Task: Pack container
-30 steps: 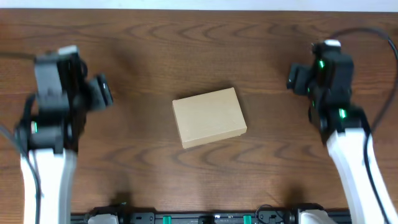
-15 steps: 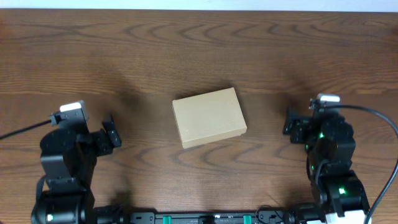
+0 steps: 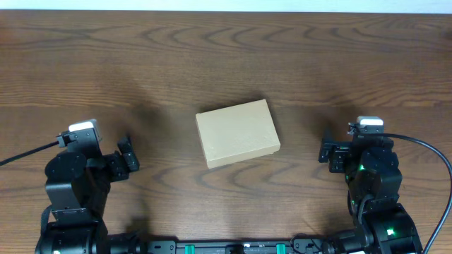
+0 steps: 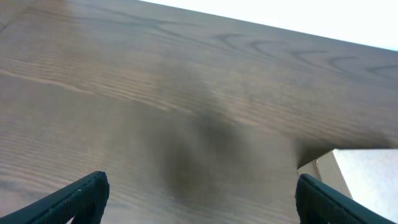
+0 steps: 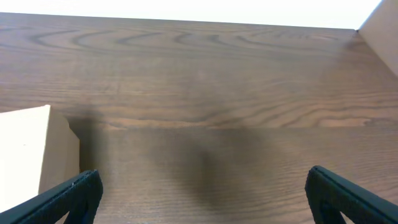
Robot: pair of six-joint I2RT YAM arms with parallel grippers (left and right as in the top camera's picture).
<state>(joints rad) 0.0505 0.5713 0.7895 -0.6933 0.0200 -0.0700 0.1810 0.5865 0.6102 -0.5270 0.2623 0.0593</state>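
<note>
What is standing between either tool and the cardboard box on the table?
Nothing visible. Only bare wooden table lies between the box and the left tool, and between it and the right tool. Both tools are open, touching nothing.

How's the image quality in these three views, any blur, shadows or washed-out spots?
Overhead: sharp, evenly lit, faint shadows near the container. Left wrist: soft focus, dark shadow patch on the table, background blown white. Right wrist: sharper grain, container washed pale.
</note>
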